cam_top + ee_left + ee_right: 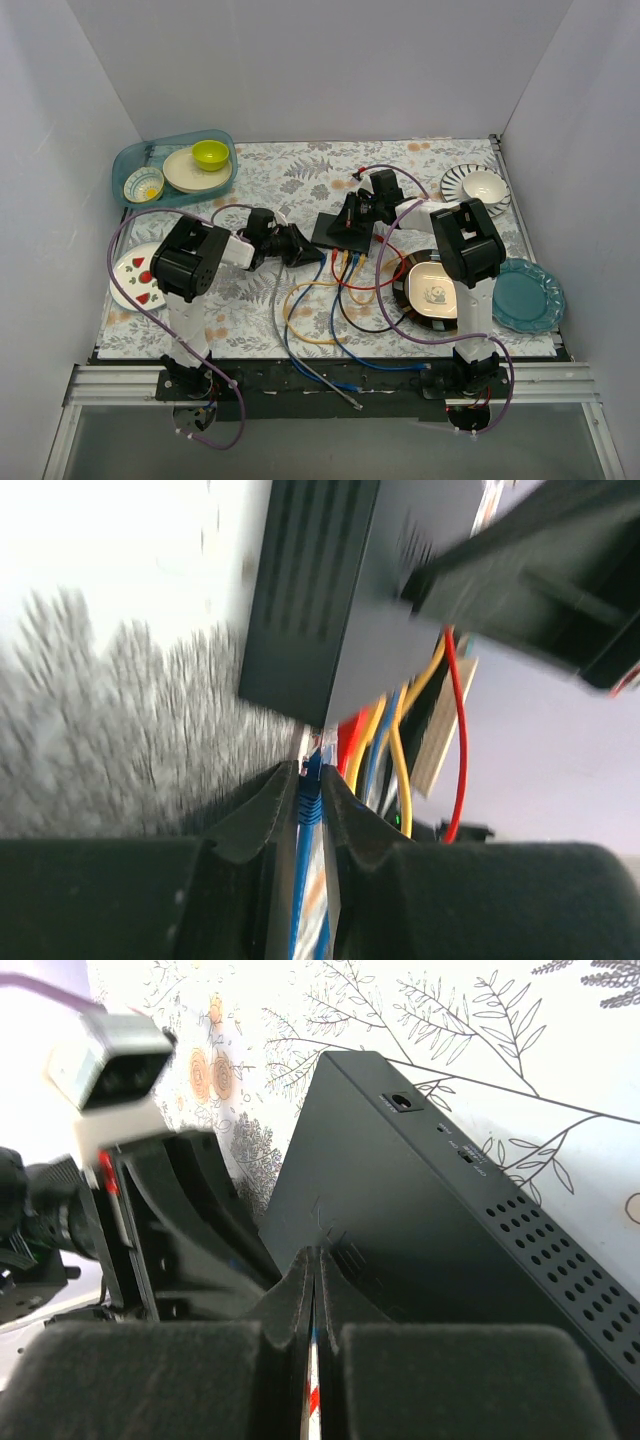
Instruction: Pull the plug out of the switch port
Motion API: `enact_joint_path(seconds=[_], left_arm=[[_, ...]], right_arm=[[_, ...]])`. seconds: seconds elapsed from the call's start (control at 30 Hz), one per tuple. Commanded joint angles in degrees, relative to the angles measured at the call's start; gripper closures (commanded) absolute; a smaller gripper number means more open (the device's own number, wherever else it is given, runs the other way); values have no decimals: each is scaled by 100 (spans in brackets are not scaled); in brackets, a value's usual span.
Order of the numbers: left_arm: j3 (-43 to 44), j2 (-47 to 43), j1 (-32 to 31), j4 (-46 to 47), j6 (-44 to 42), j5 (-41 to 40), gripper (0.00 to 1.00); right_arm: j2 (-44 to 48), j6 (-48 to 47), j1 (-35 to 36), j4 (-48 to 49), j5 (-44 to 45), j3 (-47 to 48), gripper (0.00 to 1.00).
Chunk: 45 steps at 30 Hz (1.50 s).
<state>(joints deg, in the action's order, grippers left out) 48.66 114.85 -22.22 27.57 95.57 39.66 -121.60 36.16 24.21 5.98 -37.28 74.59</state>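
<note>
So the switch (342,232) is lying flat on the floral mat (300,180), and both arms are crowded right up against it. The left gripper (308,778) comes in from the switch's left, at the near-left corner, and it's clamped tight on the blue plug (311,770). Both fingers (262,815) are squeezed in on it, with the blue lead running back between them. The plug tip sits right at the socket edge of the switch. The wrist view is too blurry there, so I can't tell if it's actually seated in the port or just out of it.

The right gripper (313,1257) is over the switch's top face. Its fingers are pinched together with only a thin slit between them, and the tips look like they're touching the matte top, with nothing obviously held.

Right next to the blue plug, along that same socket edge, a red cable (458,730) and yellow cables (400,765) hang out of the switch. They loop over the mat on its near side. The panda plate (432,292) sits near the switch, off to its near right.
</note>
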Motion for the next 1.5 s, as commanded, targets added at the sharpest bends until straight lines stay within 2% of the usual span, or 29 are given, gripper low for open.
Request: enact_joint_path(seconds=[0.0,0.2,0.27,0.3,0.43,0.5,0.57,0.6,0.7,0.77,0.83,0.9,1.0,1.07,1.2,1.47], left_arm=[[-428,-322,-116,-463,-188,86,100],[-604,-726,-81,-970,-389,42,100],[-656,-1191,-20,-1349,-539,-334,100],[-665,-1375,102,-1838,-670,-527,100],[-709,-2281,551,-3247,-821,-1966,100],[-700,-2651,674,-3896,-838,-2426,99],[-709,-2879,745,-4049,-873,-2821,82],[-727,-3054,754,-4058,-847,-2902,65],[-587,-3240,763,-4084,-698,-3175,51],[-420,-3284,763,-3971,-663,-3105,45],[-323,-3163,745,-3427,-654,-2457,45],[-296,-2960,649,-2550,-479,-1616,47],[72,-2337,203,-2046,-346,-1155,55],[440,-1836,-62,-2037,-425,-1092,58],[556,-1308,-458,-1782,-399,-1004,59],[521,-666,-476,-1422,-337,-697,63]], right_arm=[[-523,-496,31,-1037,1091,-260,99],[-505,-514,49,-1020,1108,-287,99],[-496,-514,40,-1002,1117,-296,99],[-496,-514,49,-1002,1117,-304,99],[-479,-496,49,-976,1135,-331,99],[-470,-505,49,-967,1135,-339,99],[-470,-505,40,-967,1135,-340,99],[-470,-514,49,-967,1135,-348,99],[-478,-522,58,-993,1144,-313,99],[-479,-522,58,-1011,1144,-304,99],[-487,-531,49,-1002,1170,-304,99],[-470,-523,58,-1002,1179,-304,99],[-478,-522,58,-1011,1179,-304,99],[-487,-522,58,-1011,1196,-296,99],[-470,-531,58,-1020,1205,-296,99],[-496,-531,58,-1037,1249,-234,99]])
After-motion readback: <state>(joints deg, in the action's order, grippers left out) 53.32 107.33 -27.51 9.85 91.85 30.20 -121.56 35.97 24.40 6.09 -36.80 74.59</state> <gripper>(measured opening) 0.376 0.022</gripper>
